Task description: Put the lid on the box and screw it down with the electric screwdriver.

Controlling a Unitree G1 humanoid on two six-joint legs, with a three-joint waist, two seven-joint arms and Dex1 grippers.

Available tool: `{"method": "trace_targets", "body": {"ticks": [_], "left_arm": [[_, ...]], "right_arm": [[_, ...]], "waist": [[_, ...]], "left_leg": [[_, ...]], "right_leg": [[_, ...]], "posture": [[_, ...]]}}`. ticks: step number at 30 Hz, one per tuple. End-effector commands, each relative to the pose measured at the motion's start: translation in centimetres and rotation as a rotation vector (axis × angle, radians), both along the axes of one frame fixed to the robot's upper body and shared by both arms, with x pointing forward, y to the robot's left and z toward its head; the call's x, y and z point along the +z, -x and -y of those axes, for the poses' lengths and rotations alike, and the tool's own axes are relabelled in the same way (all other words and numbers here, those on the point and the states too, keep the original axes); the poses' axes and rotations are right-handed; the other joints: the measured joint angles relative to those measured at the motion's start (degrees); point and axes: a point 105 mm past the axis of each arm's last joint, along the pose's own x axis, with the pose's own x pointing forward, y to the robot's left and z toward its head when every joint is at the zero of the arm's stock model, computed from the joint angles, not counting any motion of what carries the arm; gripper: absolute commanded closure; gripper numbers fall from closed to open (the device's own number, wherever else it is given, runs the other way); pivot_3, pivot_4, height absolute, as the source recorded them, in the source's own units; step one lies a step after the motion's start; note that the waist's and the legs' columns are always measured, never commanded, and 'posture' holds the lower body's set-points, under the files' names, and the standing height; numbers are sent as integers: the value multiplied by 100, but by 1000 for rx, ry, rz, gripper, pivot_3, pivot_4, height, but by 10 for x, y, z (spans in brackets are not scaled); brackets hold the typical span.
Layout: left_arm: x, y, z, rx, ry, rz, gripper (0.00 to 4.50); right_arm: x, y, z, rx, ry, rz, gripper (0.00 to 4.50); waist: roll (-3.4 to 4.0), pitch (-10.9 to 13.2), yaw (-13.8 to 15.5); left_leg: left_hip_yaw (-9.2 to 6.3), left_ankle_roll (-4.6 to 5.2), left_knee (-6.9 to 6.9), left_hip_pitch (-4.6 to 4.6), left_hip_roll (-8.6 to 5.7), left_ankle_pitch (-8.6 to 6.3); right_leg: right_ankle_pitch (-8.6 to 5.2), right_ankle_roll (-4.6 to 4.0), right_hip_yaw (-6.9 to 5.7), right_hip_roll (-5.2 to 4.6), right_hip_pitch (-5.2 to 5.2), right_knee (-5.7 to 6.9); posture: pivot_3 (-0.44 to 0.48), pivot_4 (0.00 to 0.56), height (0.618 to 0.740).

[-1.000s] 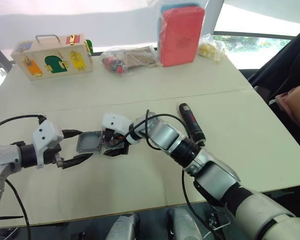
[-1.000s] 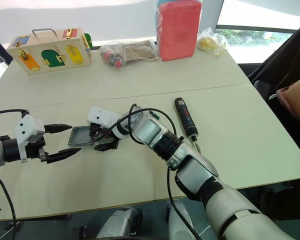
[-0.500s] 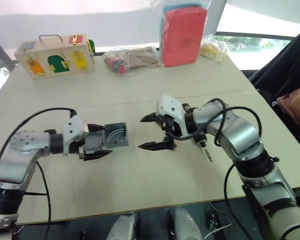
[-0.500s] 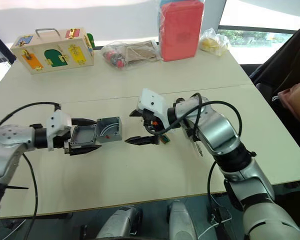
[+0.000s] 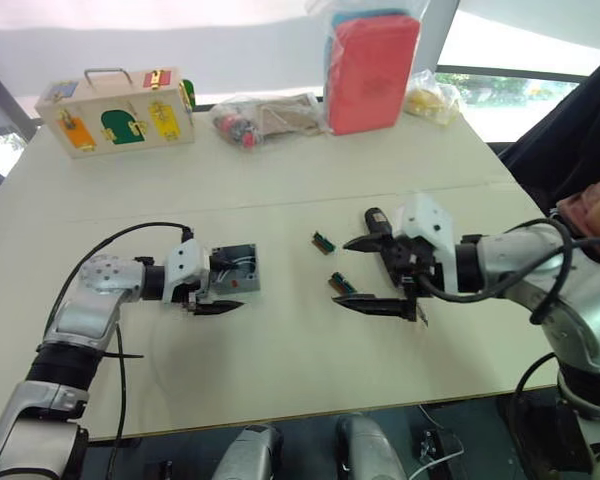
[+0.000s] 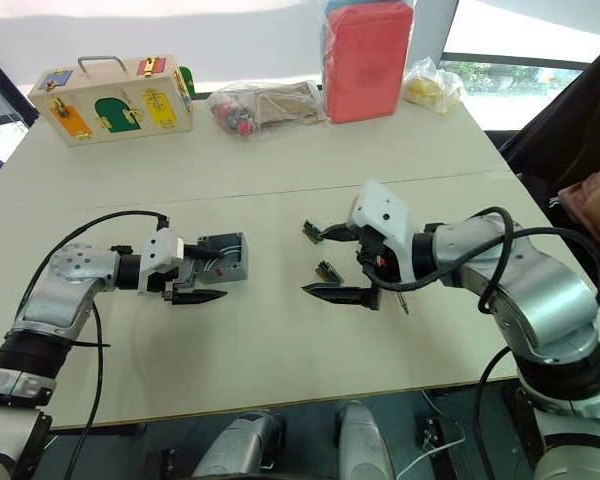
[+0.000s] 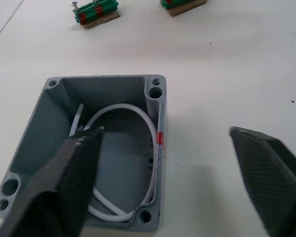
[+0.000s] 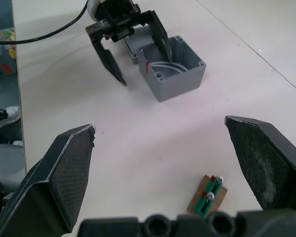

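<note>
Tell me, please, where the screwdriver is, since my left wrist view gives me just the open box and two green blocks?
Observer: The screwdriver lies on the table on the robot's right side, partly hidden behind the right claw.
Operator: Is that claw holding it?
Observer: No, the right claw is open and empty, hanging above the table close to a green block.
Operator: And where is the lid?
Observer: The right wrist view shows a flat grey piece on the table right beside the box; that is probably the lid, though most of it is hidden.
</note>
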Motion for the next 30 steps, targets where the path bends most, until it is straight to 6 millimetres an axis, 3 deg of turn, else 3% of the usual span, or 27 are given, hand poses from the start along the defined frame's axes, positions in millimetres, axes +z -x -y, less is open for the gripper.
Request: {"method": "trace_targets", "body": {"ticks": [1,5,8,12,22,30], "left_arm": [[7,-1,2,-31,-15,37,1790],[8,-3,3,-48,-19,37,3469],[5,-1,5,-85,-50,17,4470],[2,0,7,-126,-77,1,4470],[10,6,42,-402,-96,-1,4470],[3,-5,42,-476,-194,27,4470]], "right_arm": [[6,8,3,-15,-1,32,0],[3,9,6,-44,-2,23,0],[3,9,7,-59,-3,24,0],[4,8,8,-72,-3,26,0],[5,9,15,-93,15,20,0],[5,11,17,-107,17,22,0]], "waist": [[0,0,-1],[0,0,-1],[-1,0,8],[-1,0,6],[-1,0,64],[-2,0,120]], "left_leg": [[0,0,0,0,0,0],[1,1,1,0,0,0],[1,1,4,0,0,0],[1,10,19,0,-1,-6],[3,40,56,-1,-11,-23],[4,40,60,0,-8,-23]], "right_leg": [[0,0,0,0,0,0],[0,0,0,0,0,0],[0,0,0,0,1,0],[0,0,-1,0,10,1],[0,3,-3,-5,33,-4],[0,4,-3,-3,32,-1]], "posture": [[0,150,740],[0,150,740],[0,150,740],[0,150,740],[0,150,740],[0,150,740]]}}
